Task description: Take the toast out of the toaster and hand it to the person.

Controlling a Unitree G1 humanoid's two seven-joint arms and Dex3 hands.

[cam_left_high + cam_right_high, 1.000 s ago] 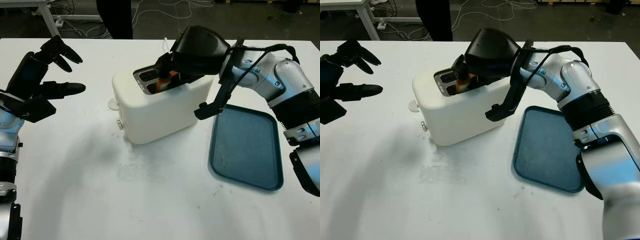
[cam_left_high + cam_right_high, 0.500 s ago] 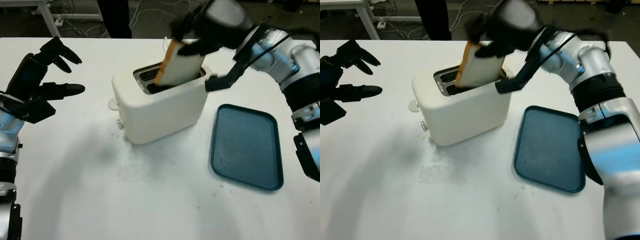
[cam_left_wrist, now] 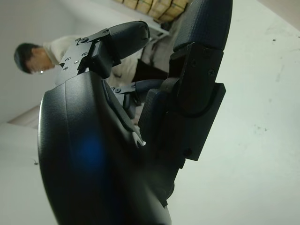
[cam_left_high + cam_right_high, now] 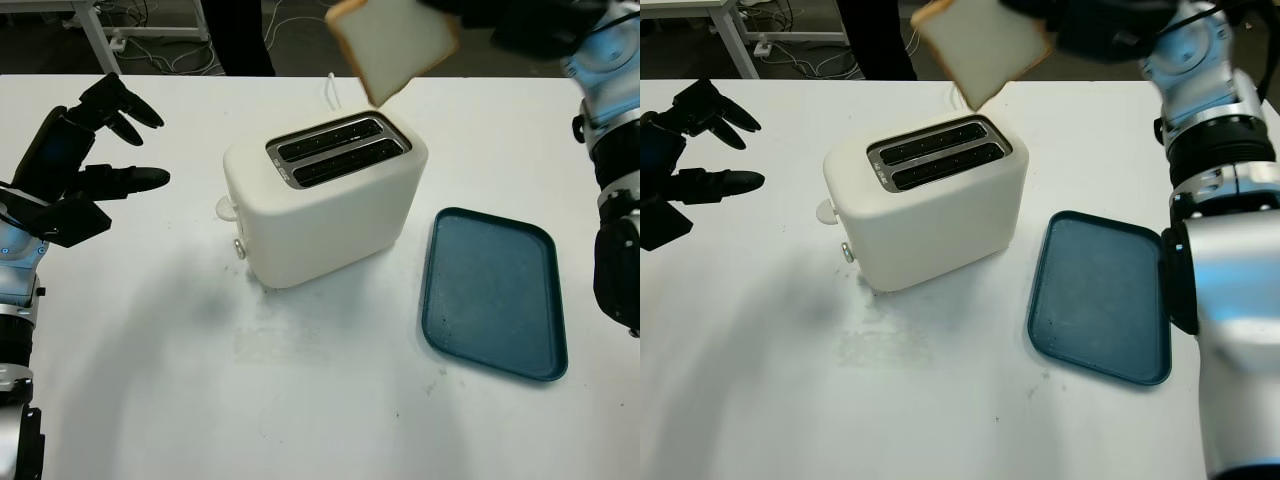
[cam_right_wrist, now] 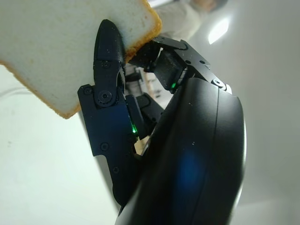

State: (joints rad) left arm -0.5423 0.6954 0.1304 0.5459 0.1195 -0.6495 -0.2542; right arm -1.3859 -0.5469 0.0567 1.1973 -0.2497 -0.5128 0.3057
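A white bench (image 4: 150,380) seen from above, with a cream two-slot toaster (image 4: 325,205) standing near its middle. Both slots (image 4: 340,152) on top look dark and hold nothing visible. A slice of toast (image 4: 395,45) (pale crumb with a golden crust) is in the air above and behind the toaster, well clear of the slots and tilted with one corner pointing down. The robot's right hand (image 5: 117,93) grips it near the far edge of the bench; from the wrist camera, a black finger (image 5: 108,51) presses against the flat face of the slice close to its crust. To the right of the toaster, a dark teal tray (image 4: 492,292) lies flat on the bench, near it but not touching. The robot's left hand (image 4: 85,160) is raised over the left side of the bench, well apart from the toaster, open and holding nothing. Beyond the far edge of the bench, a person's dark-clothed legs (image 4: 235,35) stand on a floor strewn with cables (image 4: 300,15).
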